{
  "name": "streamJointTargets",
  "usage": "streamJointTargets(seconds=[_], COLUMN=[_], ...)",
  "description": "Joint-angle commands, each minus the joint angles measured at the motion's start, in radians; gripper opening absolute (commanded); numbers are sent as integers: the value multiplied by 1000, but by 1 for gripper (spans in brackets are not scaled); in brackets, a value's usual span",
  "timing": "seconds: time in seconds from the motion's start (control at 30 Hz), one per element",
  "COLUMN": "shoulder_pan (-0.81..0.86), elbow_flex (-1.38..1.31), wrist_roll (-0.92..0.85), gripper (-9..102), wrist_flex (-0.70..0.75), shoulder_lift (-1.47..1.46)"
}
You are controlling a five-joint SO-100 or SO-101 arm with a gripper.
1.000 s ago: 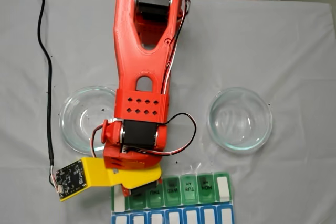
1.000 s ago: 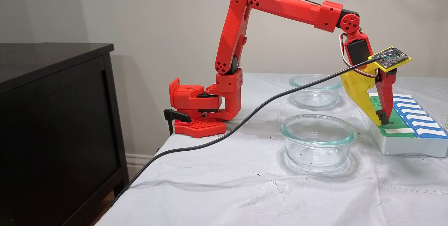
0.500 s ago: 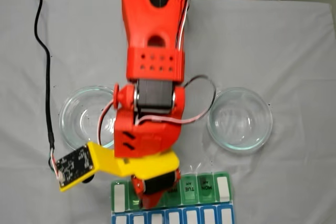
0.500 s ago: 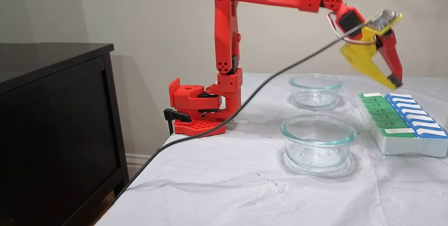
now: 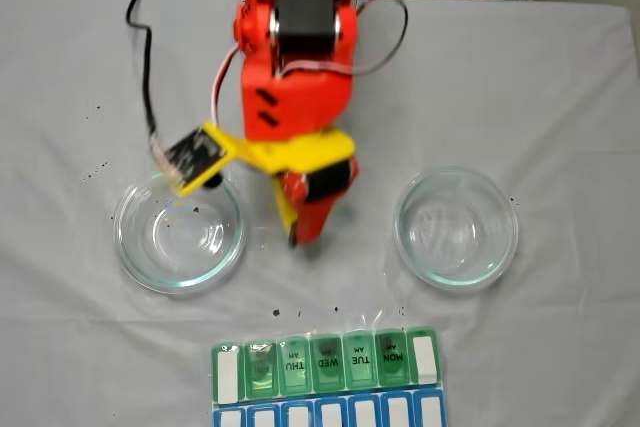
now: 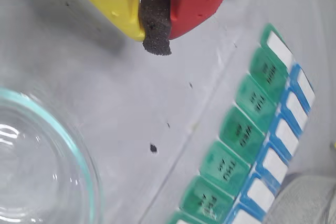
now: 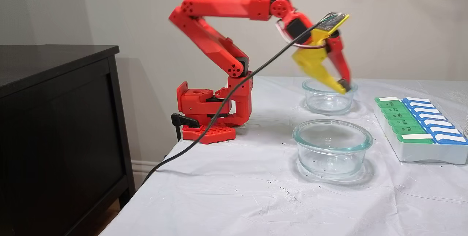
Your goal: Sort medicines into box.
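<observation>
Gripper (image 6: 156, 22): one yellow plastic finger, one red, pressed together on their dark foam pad, nothing between; it hangs above bare cloth between the two dishes.

Box (image 5: 327, 365): rectangular pill organizer, white base, a row of translucent green lidded compartments lettered THU, WED, TUE, MON, beside a blue row with white labels. Lids down. It lies apart from the gripper, toward the lower edge in a fixed view.

Glass dishes (image 5: 180, 233) (image 5: 457, 228): round, clear, smooth-rimmed, flanking the gripper.

Tablecloth (image 7: 237, 188): white, creased, dark-flecked.

Medicines: not discernible.
</observation>
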Motion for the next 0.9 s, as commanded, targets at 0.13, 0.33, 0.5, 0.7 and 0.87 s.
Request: streamJointTargets(seconds=[0.13, 0.33, 0.5, 0.7, 0.87], shoulder_pan=[-35, -48, -44, -32, -91], elbow_flex=[233, 281, 275, 275, 275], wrist_roll=[34, 227, 230, 222, 186], gripper=[1, 0, 0, 0, 0], wrist_flex=[101, 239, 268, 268, 268], shoulder_lift=[195, 195, 195, 195, 195])
